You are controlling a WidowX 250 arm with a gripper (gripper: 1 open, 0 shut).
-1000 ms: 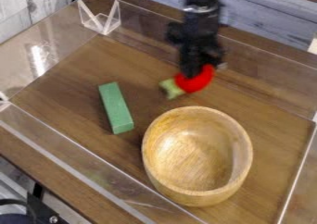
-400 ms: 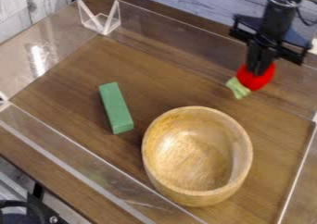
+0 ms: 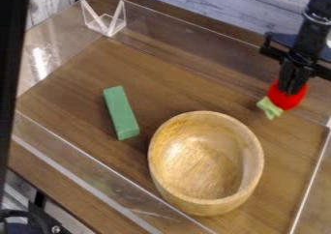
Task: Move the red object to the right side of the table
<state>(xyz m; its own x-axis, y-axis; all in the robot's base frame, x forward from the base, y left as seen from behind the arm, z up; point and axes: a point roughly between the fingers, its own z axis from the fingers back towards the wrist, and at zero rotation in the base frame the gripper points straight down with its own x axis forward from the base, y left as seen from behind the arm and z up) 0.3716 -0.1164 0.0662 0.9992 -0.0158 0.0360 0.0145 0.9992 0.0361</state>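
Camera view, near to far. Low clear plastic wall (image 3: 77,170) runs along the front edge of the table (image 3: 77,88). Just behind it sits the wooden bowl (image 3: 206,160), with the green block (image 3: 122,112) to its left, apart from it. Bare wood lies behind the block up to the far wall. At the right side, my gripper (image 3: 289,91) points down, jaws nearly closed, pinching the red object (image 3: 285,96); its pale-green stub juts toward the bowl, close above the tabletop. The right wall stands just beside it.

green block (image 3: 122,113), wooden bowl (image 3: 206,160)
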